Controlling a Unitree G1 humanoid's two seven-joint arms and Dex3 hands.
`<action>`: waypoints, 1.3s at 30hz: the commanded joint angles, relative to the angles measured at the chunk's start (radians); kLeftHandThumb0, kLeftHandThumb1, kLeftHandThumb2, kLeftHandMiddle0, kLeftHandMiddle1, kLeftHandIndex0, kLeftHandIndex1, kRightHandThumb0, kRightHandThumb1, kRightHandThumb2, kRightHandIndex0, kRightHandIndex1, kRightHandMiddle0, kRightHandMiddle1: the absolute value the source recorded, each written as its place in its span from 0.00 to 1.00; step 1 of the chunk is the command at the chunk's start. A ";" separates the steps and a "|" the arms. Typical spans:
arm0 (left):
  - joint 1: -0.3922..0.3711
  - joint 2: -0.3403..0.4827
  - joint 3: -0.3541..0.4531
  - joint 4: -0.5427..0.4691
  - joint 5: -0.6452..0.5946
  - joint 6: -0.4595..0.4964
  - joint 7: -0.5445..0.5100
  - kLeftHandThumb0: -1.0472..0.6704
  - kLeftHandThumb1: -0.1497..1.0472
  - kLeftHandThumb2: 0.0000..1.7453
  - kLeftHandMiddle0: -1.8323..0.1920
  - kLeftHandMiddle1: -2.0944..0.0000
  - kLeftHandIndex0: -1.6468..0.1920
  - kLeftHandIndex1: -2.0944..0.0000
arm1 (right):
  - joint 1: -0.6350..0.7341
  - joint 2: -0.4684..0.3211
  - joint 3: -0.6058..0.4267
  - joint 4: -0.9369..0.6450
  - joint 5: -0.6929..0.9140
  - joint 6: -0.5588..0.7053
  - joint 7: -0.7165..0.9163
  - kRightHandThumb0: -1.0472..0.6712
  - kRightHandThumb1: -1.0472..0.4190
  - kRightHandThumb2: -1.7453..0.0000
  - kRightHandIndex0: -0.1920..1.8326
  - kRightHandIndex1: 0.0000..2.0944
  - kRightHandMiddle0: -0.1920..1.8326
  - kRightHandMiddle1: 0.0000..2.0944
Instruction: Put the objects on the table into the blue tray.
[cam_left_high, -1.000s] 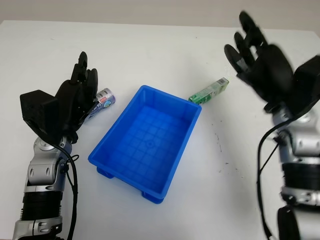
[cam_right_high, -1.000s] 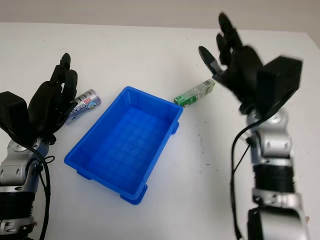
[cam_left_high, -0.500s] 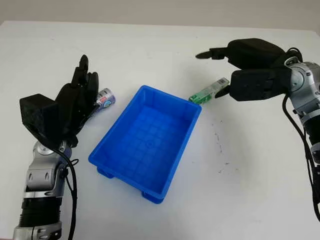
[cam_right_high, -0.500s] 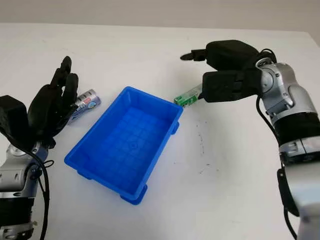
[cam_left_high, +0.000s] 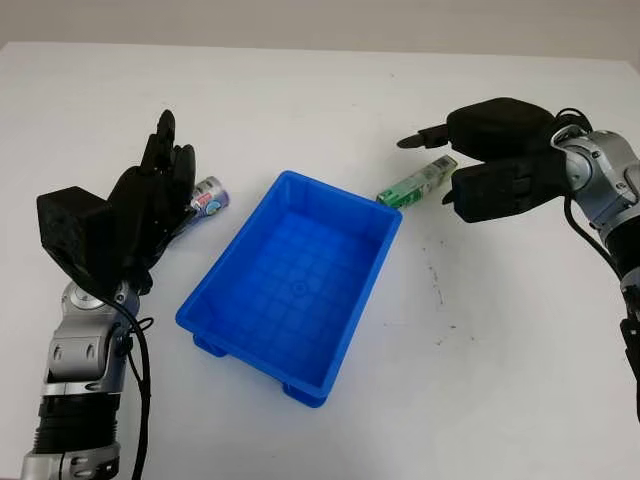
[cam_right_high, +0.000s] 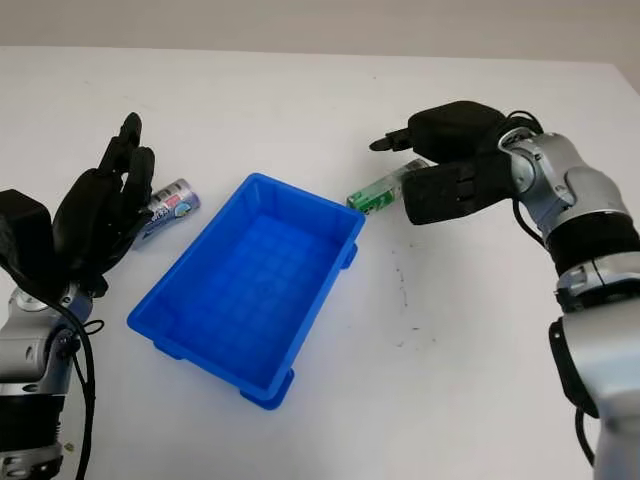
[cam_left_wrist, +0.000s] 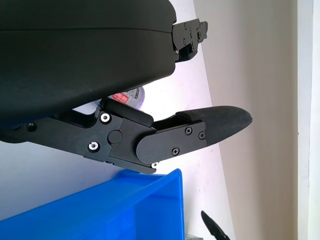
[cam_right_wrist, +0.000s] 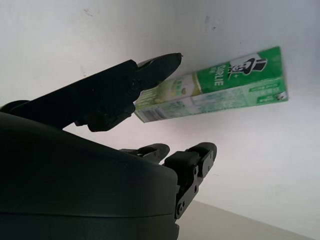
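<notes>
A blue tray stands mid-table, nothing in it. Just off its far right corner lies a green toothpaste box, seen close in the right wrist view. My right hand is open and hovers over the box's right end, thumb on the near side and fingers on the far side, apart from it. A small can with a purple and white label lies left of the tray. My left hand is open and upright, close beside the can's left side; the can peeks from behind the palm.
The white table runs wide in front of and to the right of the tray. Its far edge meets a wall beyond the tray.
My right hand came down from a raised pose, turned palm-down and drew in over the green box's right end. The left hand, tray, can and box have hardly shifted.
</notes>
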 joint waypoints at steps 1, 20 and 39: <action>-0.012 0.007 -0.007 0.013 0.007 0.001 -0.004 0.14 1.00 0.37 1.00 0.98 1.00 0.99 | -0.004 0.008 0.016 0.021 -0.010 -0.020 -0.028 0.49 0.13 0.97 0.36 0.07 0.37 0.05; -0.021 0.009 -0.013 0.032 0.010 -0.003 -0.008 0.14 1.00 0.37 1.00 0.99 1.00 1.00 | 0.027 0.040 0.077 0.127 -0.051 -0.134 -0.230 0.40 0.09 0.97 0.25 0.82 0.27 0.75; -0.016 0.012 -0.007 0.030 0.001 -0.001 -0.022 0.14 1.00 0.36 1.00 0.99 1.00 0.99 | -0.025 0.023 0.088 0.143 -0.110 -0.086 -0.520 0.42 0.06 0.97 0.53 1.00 0.40 1.00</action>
